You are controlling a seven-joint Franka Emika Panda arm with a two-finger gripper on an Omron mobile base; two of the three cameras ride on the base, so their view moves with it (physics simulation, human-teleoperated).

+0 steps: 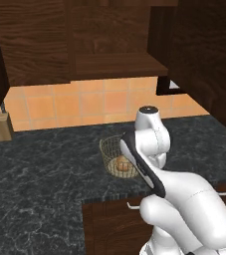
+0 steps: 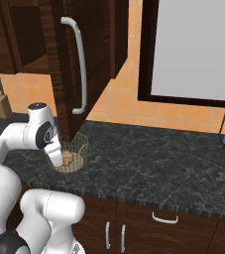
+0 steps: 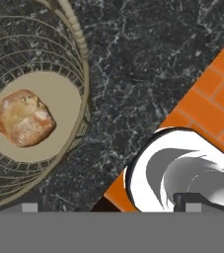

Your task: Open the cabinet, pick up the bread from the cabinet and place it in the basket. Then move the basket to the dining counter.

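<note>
hand view — bread [image 3: 23, 117] lies lengthwise left-right in basket [image 3: 79, 54]; gripper [image 3: 108, 206] spread, empty.

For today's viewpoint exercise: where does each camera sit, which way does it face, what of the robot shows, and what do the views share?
Left base view: behind-left, looking down at counter and basket; arm lower right.
Right base view: behind-right, facing cabinet door; arm lower left.
Hand view: on the hand, looking down at bread; fingertips at bottom.
Shared: basket holding bread.
</note>
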